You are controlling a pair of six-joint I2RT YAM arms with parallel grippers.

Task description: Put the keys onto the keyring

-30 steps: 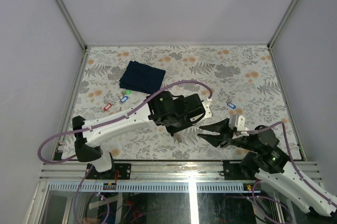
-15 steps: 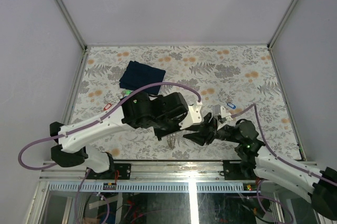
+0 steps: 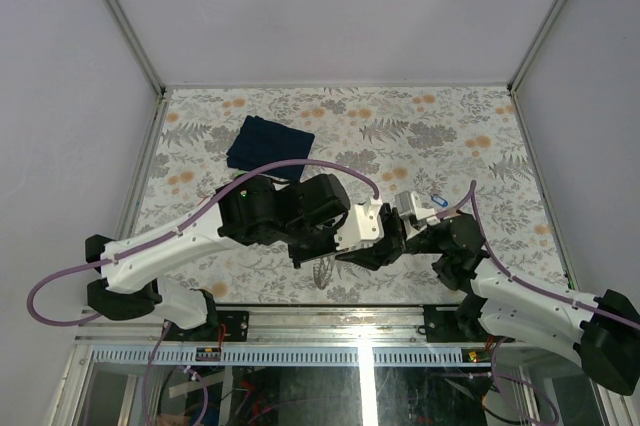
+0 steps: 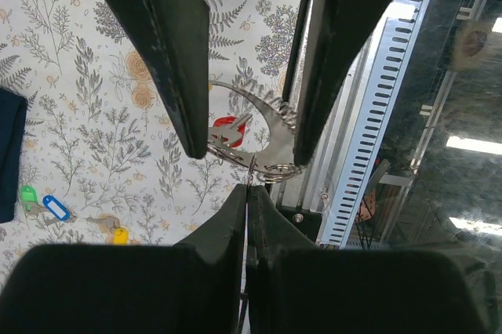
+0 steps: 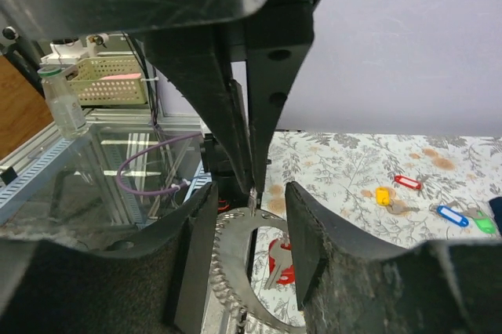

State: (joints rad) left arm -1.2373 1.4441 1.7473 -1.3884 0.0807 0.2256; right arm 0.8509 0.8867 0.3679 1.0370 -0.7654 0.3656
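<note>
Top external: dark blue folded cloth (image 3: 270,146) lies rear-left on the floral-patterned worktop (image 3: 450,136). Left arm comes in from the left and right arm from the right. Their tools meet centre-front, tips nearly together. A blue-tagged key (image 3: 437,201) lies on the worktop just behind the right wrist.

Left wrist: loose on the worktop at left are a green-tagged key (image 4: 28,193), a second blue-tagged key (image 4: 55,207) just beside it, and a yellow-tagged key (image 4: 119,234) nearby. All are well apart from the ring. Left tool (image 4: 248,189) is fully closed, pinching the thin grey metal keyring (image 4: 263,118) at its edge. The ring hangs off the tips, over the worktop's near edge. A red-tagged key (image 4: 225,124) sits at the ring; can't tell if it's threaded on.

Right wrist: right tool (image 5: 249,189) is partly open, holding nothing, fingers (image 5: 196,255) either side of the left tool's tips. The keyring hangs between them. A second red-tagged key (image 5: 408,183) lies on the worktop further right.
</note>
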